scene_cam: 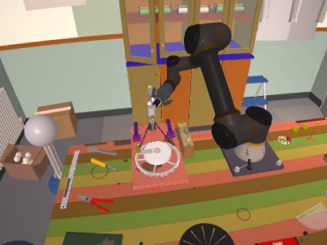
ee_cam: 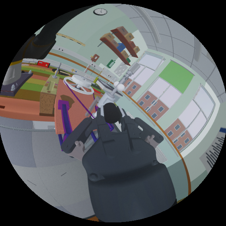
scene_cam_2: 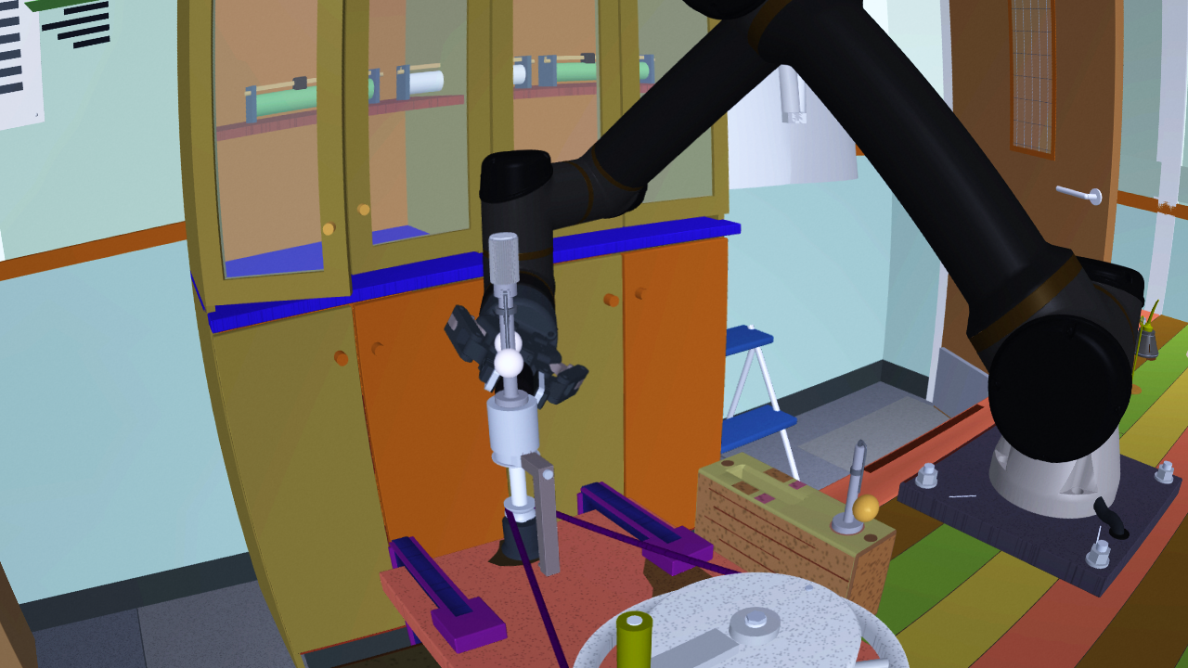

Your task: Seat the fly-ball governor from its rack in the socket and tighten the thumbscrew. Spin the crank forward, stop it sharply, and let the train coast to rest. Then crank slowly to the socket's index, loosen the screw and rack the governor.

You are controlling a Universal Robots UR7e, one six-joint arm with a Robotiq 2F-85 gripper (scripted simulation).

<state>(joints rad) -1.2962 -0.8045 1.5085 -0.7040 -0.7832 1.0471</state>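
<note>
My gripper (scene_cam_2: 517, 374) is at the back of the red base plate, behind the upright fly-ball governor (scene_cam_2: 507, 357). The governor stands in the grey socket (scene_cam_2: 512, 432) on its spindle, with its white balls (scene_cam_2: 508, 362) hanging close to the stem and a knurled top (scene_cam_2: 503, 259) above. In the wrist camera a black round knob, the thumbscrew (ee_cam: 111, 113), sits between my fingertips at the socket. The white crank wheel (scene_cam: 157, 158) with its olive handle (scene_cam_2: 634, 636) lies in front, joined to the spindle by a purple belt. My gripper is open around the thumbscrew.
A cork-brown rack block (scene_cam_2: 789, 523) with a small lever stands right of the plate. Two purple rails (scene_cam_2: 444, 594) flank the spindle. A tall cabinet (scene_cam_2: 465, 166) rises just behind. Pliers (scene_cam: 95, 202), a screwdriver (scene_cam: 101, 163) and a ruler (scene_cam: 69, 179) lie on the striped bench to the left.
</note>
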